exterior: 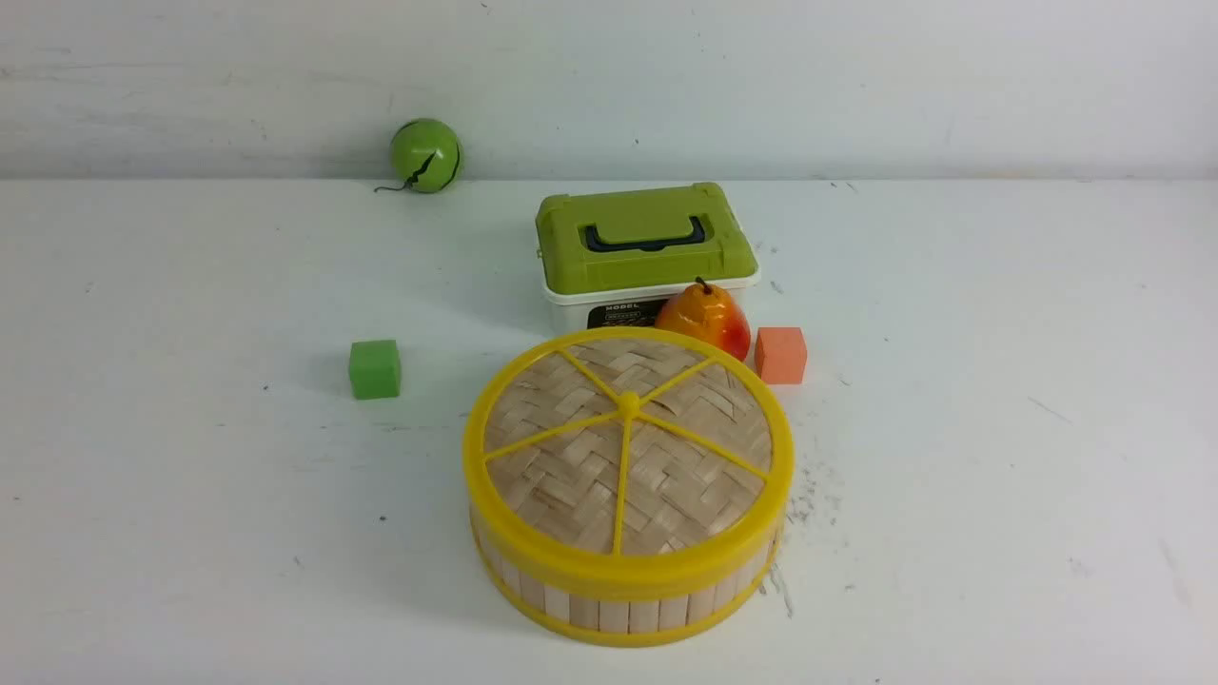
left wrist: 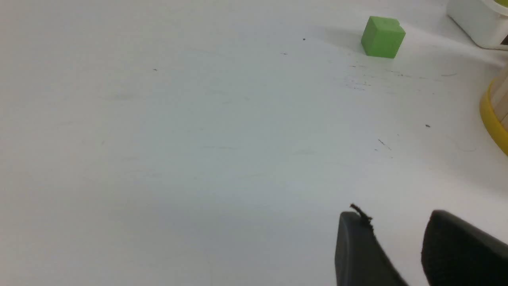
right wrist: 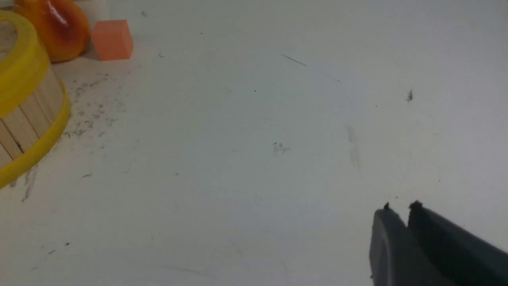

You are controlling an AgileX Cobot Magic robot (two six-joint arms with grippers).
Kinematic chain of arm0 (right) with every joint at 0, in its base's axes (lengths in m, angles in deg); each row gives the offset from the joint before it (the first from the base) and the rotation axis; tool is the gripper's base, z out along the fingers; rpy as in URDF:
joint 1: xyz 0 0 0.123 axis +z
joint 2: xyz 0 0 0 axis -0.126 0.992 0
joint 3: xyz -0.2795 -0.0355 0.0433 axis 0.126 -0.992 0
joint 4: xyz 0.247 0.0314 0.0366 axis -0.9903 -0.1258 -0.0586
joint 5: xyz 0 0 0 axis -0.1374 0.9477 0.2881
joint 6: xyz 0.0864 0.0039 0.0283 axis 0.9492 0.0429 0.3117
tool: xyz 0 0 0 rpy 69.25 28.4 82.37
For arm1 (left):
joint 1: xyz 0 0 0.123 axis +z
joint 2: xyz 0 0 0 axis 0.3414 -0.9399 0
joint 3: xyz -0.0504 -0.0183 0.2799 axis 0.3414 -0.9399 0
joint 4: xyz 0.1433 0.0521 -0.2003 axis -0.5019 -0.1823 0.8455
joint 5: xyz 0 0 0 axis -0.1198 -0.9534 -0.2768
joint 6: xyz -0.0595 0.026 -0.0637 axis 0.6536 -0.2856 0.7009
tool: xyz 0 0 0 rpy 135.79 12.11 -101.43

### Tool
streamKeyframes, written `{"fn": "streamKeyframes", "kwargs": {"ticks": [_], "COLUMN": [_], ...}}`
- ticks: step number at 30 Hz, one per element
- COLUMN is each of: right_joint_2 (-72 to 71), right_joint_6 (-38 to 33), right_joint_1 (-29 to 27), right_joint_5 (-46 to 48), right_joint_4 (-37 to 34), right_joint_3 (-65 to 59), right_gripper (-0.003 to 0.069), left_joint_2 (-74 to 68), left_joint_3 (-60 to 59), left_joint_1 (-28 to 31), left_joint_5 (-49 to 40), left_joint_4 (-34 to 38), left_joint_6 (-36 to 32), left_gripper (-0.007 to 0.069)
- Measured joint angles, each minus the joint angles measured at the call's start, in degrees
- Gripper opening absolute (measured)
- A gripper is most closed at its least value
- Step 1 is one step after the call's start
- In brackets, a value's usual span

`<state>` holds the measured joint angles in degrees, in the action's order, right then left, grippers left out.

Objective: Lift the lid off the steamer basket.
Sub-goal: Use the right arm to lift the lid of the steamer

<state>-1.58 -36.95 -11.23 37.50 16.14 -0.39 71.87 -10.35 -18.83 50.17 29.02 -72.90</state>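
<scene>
The lid [exterior: 628,447] is seen seated on the basket [exterior: 628,601] by the table's [exterior: 190,476] front edge. It is flanked by the parted left tool [left wrist: 397,216] and the closed, empty right tool [right wrist: 401,207], neither evidently nearer.

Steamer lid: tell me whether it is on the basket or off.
On. The lid sits level on the steamer basket, its yellow rim capping the wooden slat wall with no gap showing.

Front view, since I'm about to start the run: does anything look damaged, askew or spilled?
The lid sits level on the basket. The green ball at the back shows a jagged black line like a crack, perhaps only a marking. Dark specks dirty the table right of the basket.
</scene>
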Motion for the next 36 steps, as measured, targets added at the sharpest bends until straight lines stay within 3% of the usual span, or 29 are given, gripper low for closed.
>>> {"fn": "streamKeyframes", "kwargs": {"ticks": [32,36], "right_joint_2": [0.0,0.0], "right_joint_6": [0.0,2.0], "right_joint_1": [0.0,0.0], "right_joint_5": [0.0,0.0], "right_joint_4": [-0.1,-4.5], "right_joint_3": [0.0,0.0], "right_gripper": [0.0108,0.0112], "left_joint_2": [0.0,0.0], "left_joint_3": [0.0,0.0], "left_joint_1": [0.0,0.0], "left_joint_5": [0.0,0.0], "left_joint_4": [0.0,0.0], "left_joint_6": [0.0,0.0], "left_gripper": [0.0239,0.0239]}}
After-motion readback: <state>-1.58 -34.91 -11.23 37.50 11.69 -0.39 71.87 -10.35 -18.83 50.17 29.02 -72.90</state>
